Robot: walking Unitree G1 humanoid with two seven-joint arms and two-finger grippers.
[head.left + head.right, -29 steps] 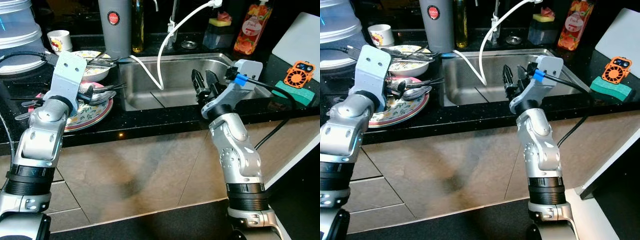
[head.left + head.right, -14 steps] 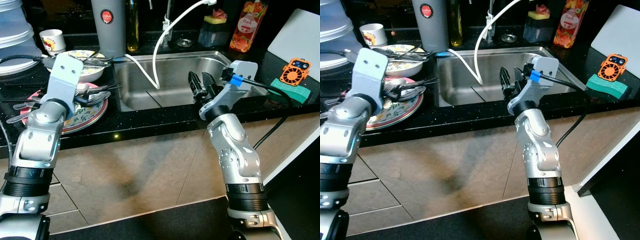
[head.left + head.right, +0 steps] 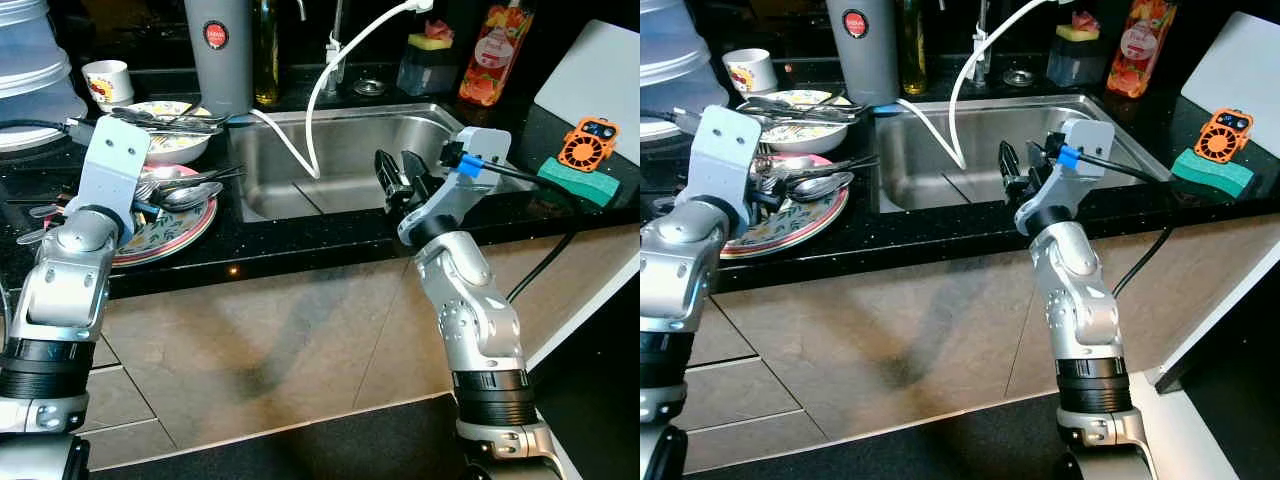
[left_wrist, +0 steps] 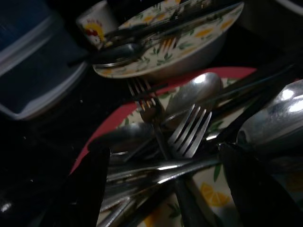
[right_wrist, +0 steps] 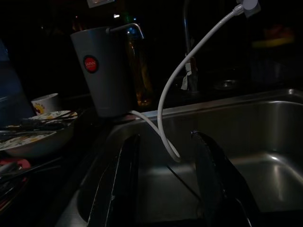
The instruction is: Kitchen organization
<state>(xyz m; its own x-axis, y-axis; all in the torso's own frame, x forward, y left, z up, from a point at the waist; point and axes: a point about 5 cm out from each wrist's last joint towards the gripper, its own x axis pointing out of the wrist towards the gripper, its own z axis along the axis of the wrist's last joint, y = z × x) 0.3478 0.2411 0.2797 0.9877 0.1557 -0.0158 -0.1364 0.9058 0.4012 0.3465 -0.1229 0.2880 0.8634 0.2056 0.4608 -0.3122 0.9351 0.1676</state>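
Note:
A red-rimmed plate [image 3: 172, 226] with a lemon pattern lies on the black counter left of the sink, piled with forks and spoons [image 4: 189, 127]. Behind it stands a patterned bowl [image 3: 190, 148] with more cutlery across it. My left gripper [image 4: 163, 156] hovers low over the plate's cutlery, open, with nothing between its fingers [image 4: 87, 189]. My right gripper [image 3: 398, 168] is held at the front rim of the steel sink [image 3: 440, 125], open and empty, pointing into the basin. A white hose [image 3: 322, 90] hangs from the tap into the sink.
A grey tumbler [image 3: 215, 45], a small cup [image 3: 105, 80] and stacked plastic containers [image 3: 35, 60] stand at the back left. A soap bottle [image 3: 490, 50], a green sponge [image 3: 580, 182], an orange gadget [image 3: 590, 143] and a white board [image 3: 600, 70] sit to the right of the sink.
The camera has shifted a little. My left wrist has drifted slightly to the left over the plate. The right arm keeps its place at the sink's rim.

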